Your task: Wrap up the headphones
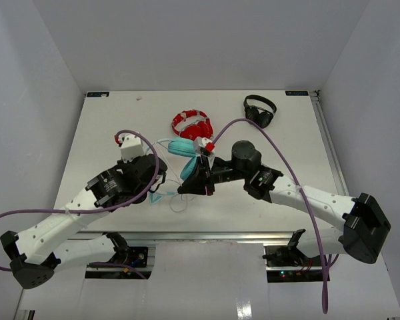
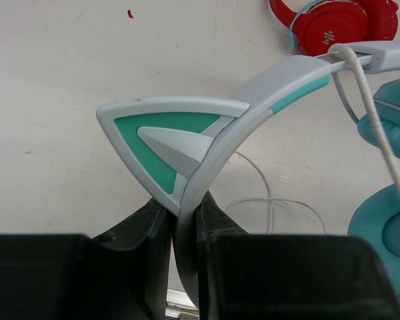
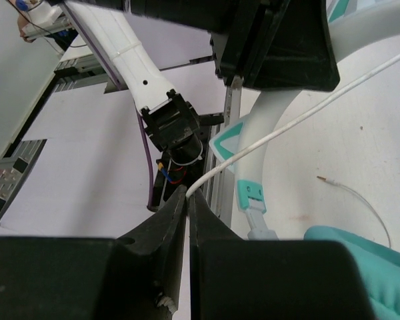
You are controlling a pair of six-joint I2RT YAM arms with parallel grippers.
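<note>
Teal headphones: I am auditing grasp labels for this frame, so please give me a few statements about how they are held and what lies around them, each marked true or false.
1. The left gripper is clamped on the headband of the teal headphones. True.
2. The right gripper is open and holds nothing. False: it is shut on the thin white cable.
3. The red headphones lie farther from the arms' bases than the teal ones. True.
4. The black headphones sit at the near left corner of the table. False: they lie toward the far right.
</note>
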